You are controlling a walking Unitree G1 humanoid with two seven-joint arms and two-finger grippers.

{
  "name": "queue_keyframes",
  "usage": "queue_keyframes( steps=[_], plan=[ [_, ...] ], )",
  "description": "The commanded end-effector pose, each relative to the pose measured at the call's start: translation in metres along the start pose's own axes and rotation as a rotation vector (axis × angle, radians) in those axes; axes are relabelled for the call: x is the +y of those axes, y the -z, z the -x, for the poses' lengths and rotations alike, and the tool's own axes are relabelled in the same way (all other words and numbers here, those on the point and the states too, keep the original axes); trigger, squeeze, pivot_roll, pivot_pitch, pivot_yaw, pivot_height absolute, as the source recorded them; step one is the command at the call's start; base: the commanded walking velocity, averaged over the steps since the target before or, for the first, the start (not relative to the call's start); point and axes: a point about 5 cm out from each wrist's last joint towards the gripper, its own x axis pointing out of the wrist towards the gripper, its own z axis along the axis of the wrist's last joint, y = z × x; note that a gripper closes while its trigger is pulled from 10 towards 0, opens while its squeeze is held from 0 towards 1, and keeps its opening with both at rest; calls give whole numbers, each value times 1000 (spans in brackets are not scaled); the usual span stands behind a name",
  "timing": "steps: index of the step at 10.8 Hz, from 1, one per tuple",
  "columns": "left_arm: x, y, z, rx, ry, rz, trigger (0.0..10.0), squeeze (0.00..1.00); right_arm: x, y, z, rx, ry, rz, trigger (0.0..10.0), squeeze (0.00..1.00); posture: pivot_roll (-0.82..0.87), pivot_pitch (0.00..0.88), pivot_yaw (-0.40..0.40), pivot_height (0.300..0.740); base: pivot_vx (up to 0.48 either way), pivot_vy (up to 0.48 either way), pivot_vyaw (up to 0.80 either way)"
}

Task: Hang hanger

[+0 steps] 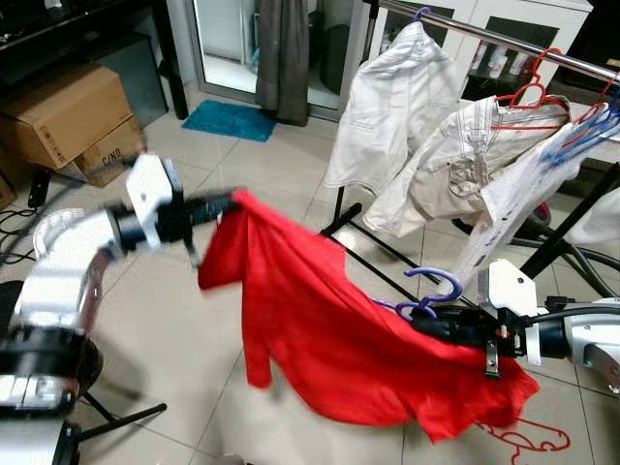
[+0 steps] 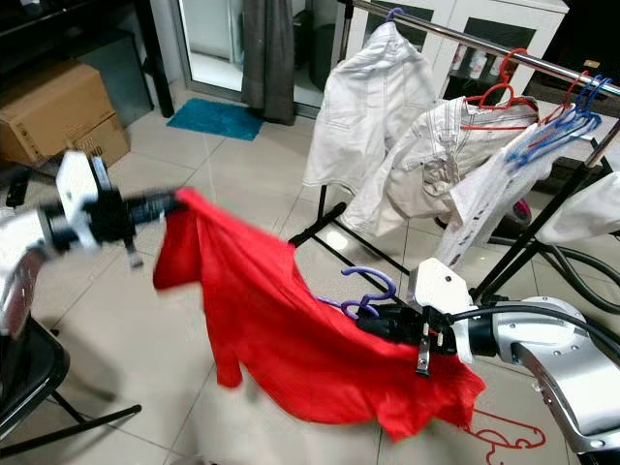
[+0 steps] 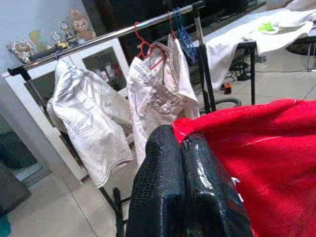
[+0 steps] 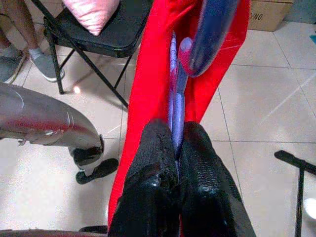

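Note:
A red shirt [image 1: 310, 320] stretches between my two grippers above the tiled floor. My left gripper [image 1: 229, 204] is shut on the shirt's upper corner at the left; its fingers [image 3: 182, 192] pinch red cloth. My right gripper [image 1: 426, 325] is shut on a purple hanger [image 1: 433, 289], whose hook curls up just above the fingers [image 4: 168, 182]. The hanger's body lies inside the shirt. The clothes rail [image 1: 504, 41] runs behind, at the upper right.
White garments [image 1: 392, 107] hang on the rail with red and blue hangers [image 1: 572, 121]. A red hanger [image 1: 523, 441] lies on the floor at the lower right. Cardboard boxes [image 1: 68, 121] stand at the left. A black folding chair [image 4: 94, 29] and a person's feet [image 4: 29, 59] appear in the right wrist view.

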Motion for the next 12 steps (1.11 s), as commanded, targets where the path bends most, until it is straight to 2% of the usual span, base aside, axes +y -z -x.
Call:
queue_keyframes(
  steps=[1,3,5,6,7,8,9,10,11,12],
  plan=[
    [1,4,2,23,-10,-3,0,0,1,-5,6,-3,-2,20,0,0,1,19,-21,740,0,0,0],
    [-6,16,-2,56,10,36,0,0,2,-7,6,-16,-13,20,0,0,-1,23,-22,740,0,0,0],
    [-17,20,-6,54,78,70,0,0,1,-8,9,-19,-7,21,0,0,-3,24,-19,740,0,0,0],
    [-18,21,-6,70,92,75,5647,0,1,-8,9,-19,-6,21,0,0,-3,24,-19,740,0,0,0],
    [-17,27,-5,124,82,59,10000,0,1,-9,9,-21,-9,21,0,0,-1,24,-22,740,0,0,0],
    [-12,31,-4,160,31,88,10000,1000,1,-9,8,-23,-12,21,0,0,-3,25,-20,740,0,0,0],
    [-7,35,0,208,1,64,10000,1000,1,-10,8,-23,-15,21,0,0,-2,26,-21,740,0,0,0],
    [1,42,6,291,-70,25,10000,1000,2,-9,9,-21,-21,17,0,0,-1,26,-22,740,0,0,0],
    [7,45,10,334,-132,6,10000,1000,2,-9,9,-20,-25,13,0,0,-1,26,-22,740,0,0,0],
    [12,41,11,290,-184,24,10000,1000,3,-9,9,-19,-25,12,0,0,-1,26,-23,740,0,0,0]
  ],
)
